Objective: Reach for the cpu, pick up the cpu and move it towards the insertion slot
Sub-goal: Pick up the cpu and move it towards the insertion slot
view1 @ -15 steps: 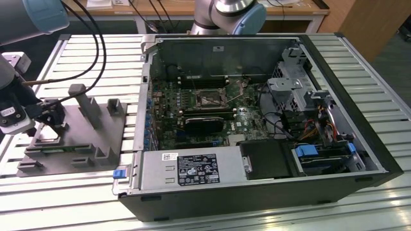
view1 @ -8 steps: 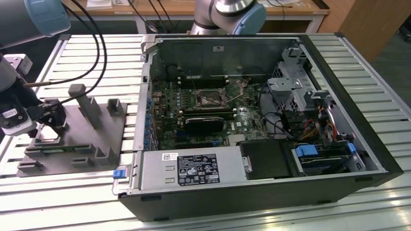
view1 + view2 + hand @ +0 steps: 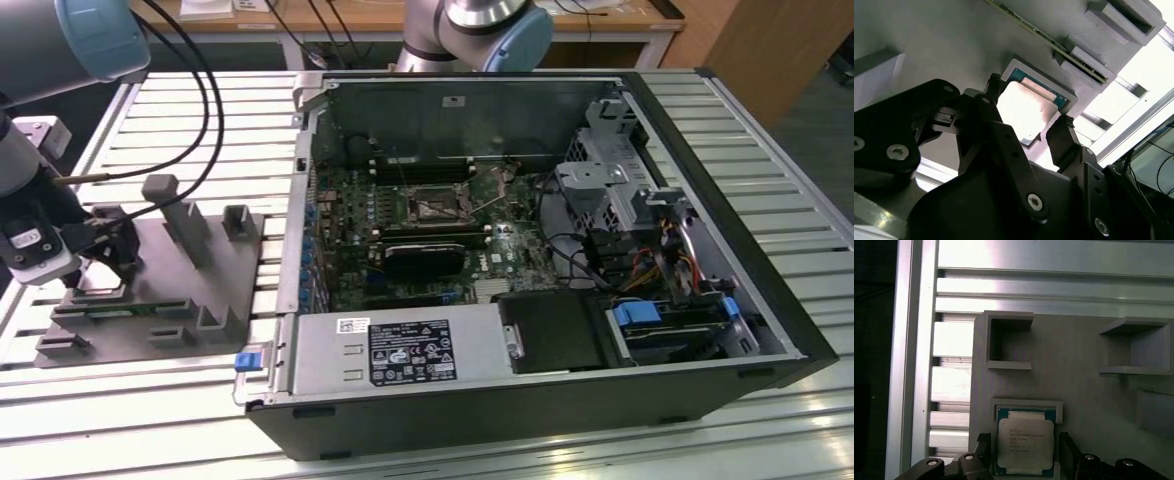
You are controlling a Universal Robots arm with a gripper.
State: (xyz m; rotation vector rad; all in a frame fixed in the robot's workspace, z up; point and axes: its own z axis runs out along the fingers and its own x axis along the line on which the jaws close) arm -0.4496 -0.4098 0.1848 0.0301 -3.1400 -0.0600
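Claw (image 3: 1024,441) is down over the grey fixture (image 3: 200,300), at the exterior view's left of the open PC case (image 3: 534,410). In both wrist views I've got the cpu (image 3: 1025,450) right between the two black fingers (image 3: 983,447), one on each side of the chip.

Claw state: fingers apart, not clamped. In the first wrist view there's a thin strip of fixture showing btwn each finger and the chip's edge, narrower on one side than the other. In the second wrist view the fingertips sit v. close to two opposite sides of the cpu; can't tell from there if either pad touches.

The cpu lies flat in its shallow square nest on the fixture, pale metal top up, green edge showing round it, low raised frame on the nest's far side. It hasn't been lifted. Two other box-shaped pockets of the fixture sit beyond the nest, nothing in them that I can see.

Fixture rests on the slatted aluminium tabletop (image 3: 120,410). The insertion slot (image 3: 435,206) is inside the case on the green motherboard (image 3: 347,210), shiny frame w/ dark centre, well apart from claw and cpu, w/ the case wall between them.
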